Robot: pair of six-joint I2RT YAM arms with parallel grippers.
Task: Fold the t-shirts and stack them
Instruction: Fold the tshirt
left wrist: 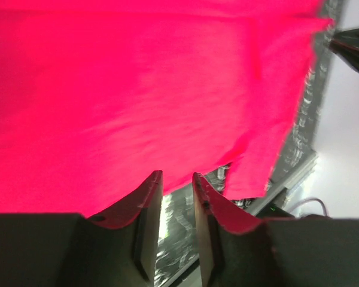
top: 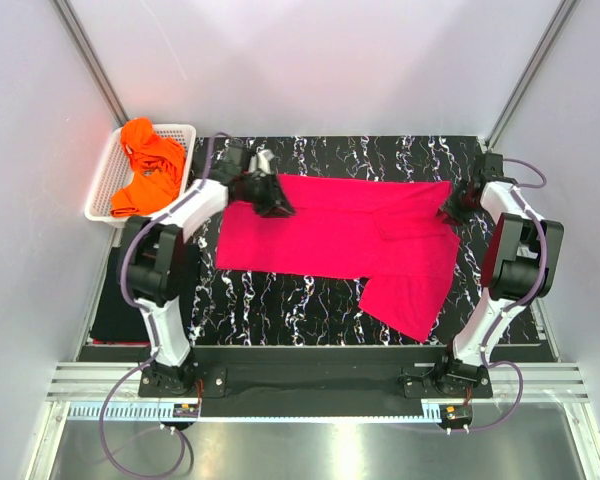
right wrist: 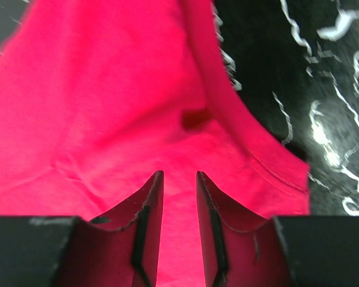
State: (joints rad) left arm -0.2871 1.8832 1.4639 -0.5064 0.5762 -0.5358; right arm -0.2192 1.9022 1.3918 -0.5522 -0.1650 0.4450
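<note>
A hot pink t-shirt [top: 350, 235] lies spread flat across the black white-veined mat [top: 280, 295], one sleeve reaching toward the front right. My left gripper [top: 270, 195] hovers over the left part of the shirt's body. In the left wrist view its jaws [left wrist: 176, 176] stand apart with only mat [left wrist: 176, 221] between them, past the pink cloth's [left wrist: 137, 89] edge. My right gripper [top: 452, 208] is at the far right corner. Its jaws [right wrist: 179, 174] are open just over the pink cloth [right wrist: 107, 107], gripping nothing. An orange t-shirt [top: 148, 165] is bunched in the basket. A black folded t-shirt [top: 115, 315] lies left of the mat.
The white lattice basket [top: 102, 190] stands at the back left, beside the left arm. Grey walls close in on both sides. Bare mat [right wrist: 299, 72] shows to the left of the shirt's hem.
</note>
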